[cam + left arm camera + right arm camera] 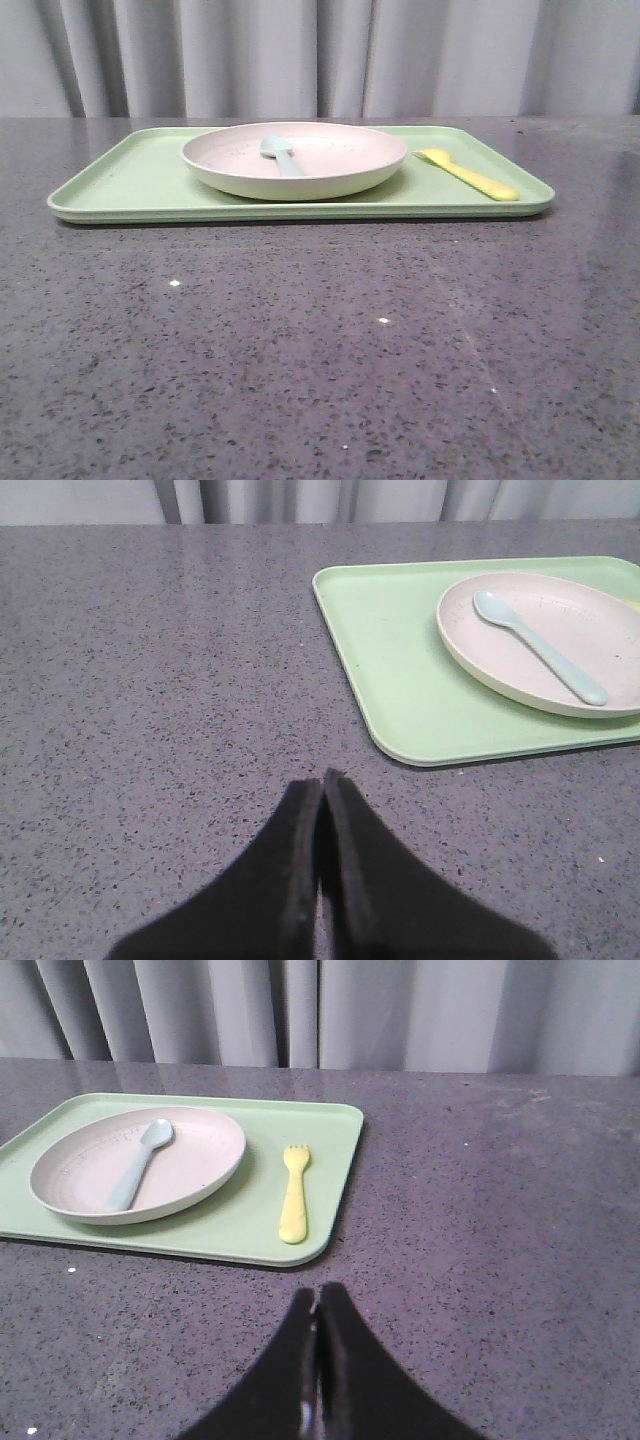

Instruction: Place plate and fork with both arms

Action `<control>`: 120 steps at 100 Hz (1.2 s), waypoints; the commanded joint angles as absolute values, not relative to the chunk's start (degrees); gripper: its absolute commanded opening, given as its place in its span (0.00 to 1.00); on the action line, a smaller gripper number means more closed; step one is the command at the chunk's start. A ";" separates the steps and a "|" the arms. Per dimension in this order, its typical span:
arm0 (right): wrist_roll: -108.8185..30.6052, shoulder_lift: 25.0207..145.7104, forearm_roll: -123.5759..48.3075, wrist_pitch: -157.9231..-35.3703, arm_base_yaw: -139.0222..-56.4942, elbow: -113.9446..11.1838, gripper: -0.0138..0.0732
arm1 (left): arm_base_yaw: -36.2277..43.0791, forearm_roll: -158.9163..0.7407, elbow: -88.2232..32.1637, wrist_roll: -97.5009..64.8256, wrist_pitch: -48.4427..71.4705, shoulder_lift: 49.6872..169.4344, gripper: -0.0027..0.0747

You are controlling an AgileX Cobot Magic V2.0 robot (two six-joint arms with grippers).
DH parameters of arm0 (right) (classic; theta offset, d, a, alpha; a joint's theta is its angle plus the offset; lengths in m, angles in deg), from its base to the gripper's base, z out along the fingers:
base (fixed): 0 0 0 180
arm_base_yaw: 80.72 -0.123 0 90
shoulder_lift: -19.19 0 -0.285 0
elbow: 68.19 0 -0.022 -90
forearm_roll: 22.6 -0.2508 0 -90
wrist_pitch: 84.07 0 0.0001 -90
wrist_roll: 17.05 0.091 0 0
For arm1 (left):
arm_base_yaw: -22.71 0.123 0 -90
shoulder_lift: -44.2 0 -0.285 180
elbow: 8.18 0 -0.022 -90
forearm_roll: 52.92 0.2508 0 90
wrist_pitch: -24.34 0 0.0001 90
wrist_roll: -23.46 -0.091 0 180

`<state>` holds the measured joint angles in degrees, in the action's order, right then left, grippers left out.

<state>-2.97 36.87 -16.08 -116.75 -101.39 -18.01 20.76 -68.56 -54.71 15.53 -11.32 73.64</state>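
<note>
your plate (300, 158) sits mid-tray on the light green tray (130, 185), a pale blue spoon (540, 645) lying in it — it looks light, stiff plastic, so take it by the raised rim. the yellow fork (293, 1192) lies flat just beside it, slim and likely slippery; pinch its handle. left gripper (322, 780) and right gripper (317, 1295) are both closed, empty, over bare table.

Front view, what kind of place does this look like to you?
Probably a staged test bench or lab, not a lived-in kitchen: a speckled dark grey stone-look table, a plain grey curtain behind it, and a single light green tray holding a plate, spoon and fork.
</note>
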 commanded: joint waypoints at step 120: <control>-3.00 37.37 -14.80 -111.78 -101.08 -19.36 0.08 | 16.74 -65.58 -56.31 15.68 2.06 73.79 0.01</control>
<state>-2.97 36.87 -15.96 -116.52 -101.39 -18.01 18.48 -66.09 -56.24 15.53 -7.62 73.64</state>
